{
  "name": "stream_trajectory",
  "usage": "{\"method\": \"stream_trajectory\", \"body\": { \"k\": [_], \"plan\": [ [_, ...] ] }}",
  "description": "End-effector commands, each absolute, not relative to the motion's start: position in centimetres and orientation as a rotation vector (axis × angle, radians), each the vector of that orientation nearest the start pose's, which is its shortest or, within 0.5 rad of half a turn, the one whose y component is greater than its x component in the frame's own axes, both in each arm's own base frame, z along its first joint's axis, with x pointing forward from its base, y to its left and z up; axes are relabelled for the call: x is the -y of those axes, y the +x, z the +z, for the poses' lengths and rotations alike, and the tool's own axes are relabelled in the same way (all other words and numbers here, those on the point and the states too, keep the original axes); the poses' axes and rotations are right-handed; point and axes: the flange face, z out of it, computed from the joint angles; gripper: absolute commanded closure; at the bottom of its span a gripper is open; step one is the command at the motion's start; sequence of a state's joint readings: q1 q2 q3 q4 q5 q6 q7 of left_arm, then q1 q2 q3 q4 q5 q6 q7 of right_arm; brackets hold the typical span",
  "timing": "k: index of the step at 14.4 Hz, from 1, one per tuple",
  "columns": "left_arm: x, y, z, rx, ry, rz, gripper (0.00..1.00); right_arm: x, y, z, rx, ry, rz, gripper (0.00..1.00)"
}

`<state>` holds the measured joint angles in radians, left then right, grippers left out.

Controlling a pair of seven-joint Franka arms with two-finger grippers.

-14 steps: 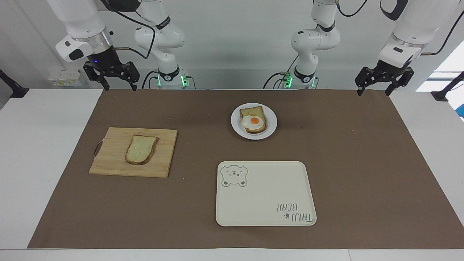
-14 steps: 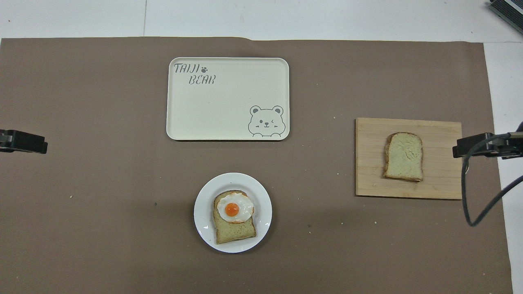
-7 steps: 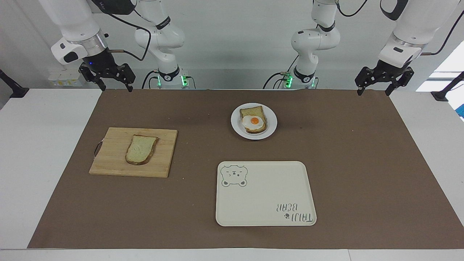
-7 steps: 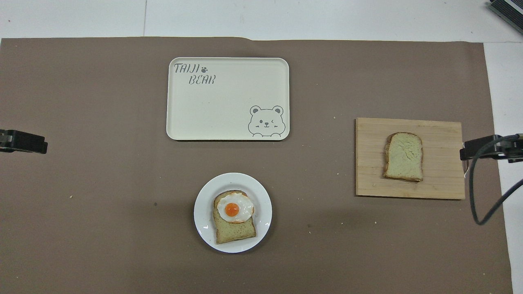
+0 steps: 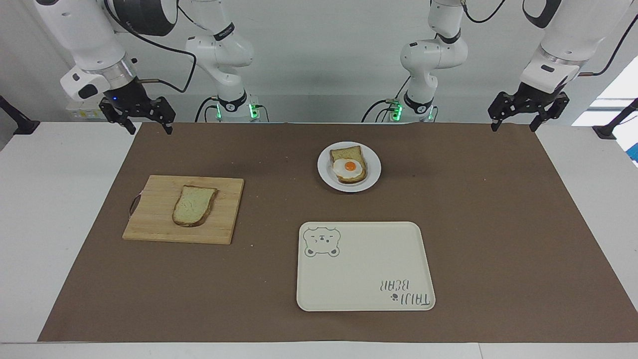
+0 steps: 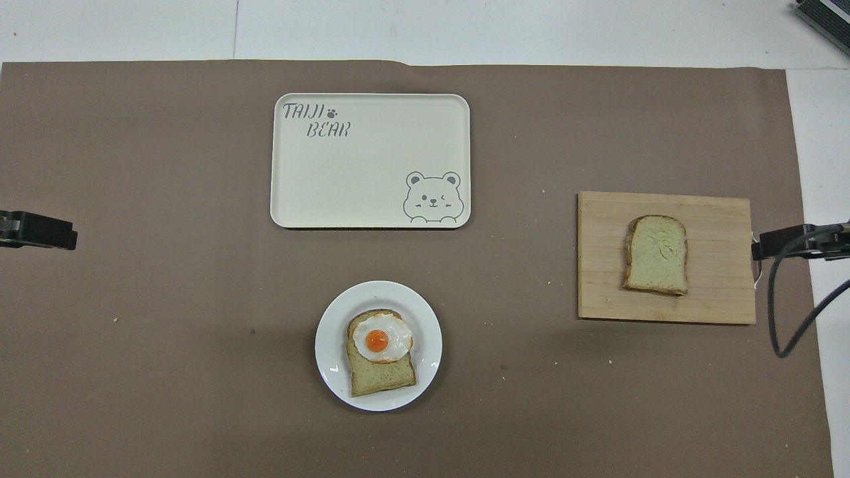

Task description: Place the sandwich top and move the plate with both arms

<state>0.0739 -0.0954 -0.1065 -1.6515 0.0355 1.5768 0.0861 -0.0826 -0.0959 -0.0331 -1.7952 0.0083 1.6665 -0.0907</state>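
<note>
Two white robot arms hang raised at the robots' end of a table spread with a brown mat (image 5: 498,209), each at its own corner of the mat. The right gripper (image 5: 145,130) hovers over the mat's corner at the right arm's end, its two black fingers spread wide and holding nothing. The left gripper (image 5: 514,127) hovers over the corner at the left arm's end, jaws likewise wide and empty. In the overhead view only a dark tip of each gripper shows at the frame's sides.

Nearest the robots among the tabletop items sits the plate (image 5: 371,180) (image 6: 330,368), small, round and white, near the middle of the table's width. On it lies a bread slice with a fried egg (image 5: 349,168) (image 6: 380,342), yolk up.

Farther from the robots, toward the right arm's end, lies a wooden cutting board (image 5: 152,222) (image 6: 717,302). The sandwich top (image 5: 193,205) (image 6: 657,255), a plain pale slice with a darker crust, rests flat on the board, well apart from the plate and untouched by either gripper.

Farthest from the robots lies a cream rectangular tray (image 5: 364,279) (image 6: 372,199), printed with a bear face and the words "TAIJI BEAR". It lies beside the board, toward the left arm's end of it, and farther out than the plate.
</note>
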Motion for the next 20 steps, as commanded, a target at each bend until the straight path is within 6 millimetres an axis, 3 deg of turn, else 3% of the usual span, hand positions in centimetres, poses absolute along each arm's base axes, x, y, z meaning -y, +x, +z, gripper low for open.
{"method": "stream_trajectory", "body": {
  "k": [1, 9, 11, 14, 18, 20],
  "plan": [
    [1.2, 51.8, 64.1, -0.164, -3.073, -0.046, 0.00, 6.3, 52.2, 55.6, -0.011, -3.114, 0.024, 0.00],
    [1.2, 51.8, 64.1, -0.164, -3.073, -0.046, 0.00, 10.9, 54.5, 44.1, 0.102, -3.033, -0.006, 0.00],
    [1.2, 51.8, 64.1, -0.164, -3.073, -0.046, 0.00, 10.9, 54.5, 42.1, 0.102, -3.042, -0.046, 0.00],
    [1.2, 51.8, 64.1, -0.164, -3.073, -0.046, 0.00, 11.6, 55.8, 37.3, 0.111, -3.020, -0.060, 0.00],
    [1.2, 51.8, 64.1, -0.164, -3.073, -0.046, 0.00, 13.0, 56.6, 33.2, 0.132, -2.905, -0.141, 0.00],
    [1.2, 51.8, 64.1, -0.164, -3.073, -0.046, 0.00, 13.0, 56.7, 32.3, 0.145, -2.900, -0.148, 0.00]
  ]
}}
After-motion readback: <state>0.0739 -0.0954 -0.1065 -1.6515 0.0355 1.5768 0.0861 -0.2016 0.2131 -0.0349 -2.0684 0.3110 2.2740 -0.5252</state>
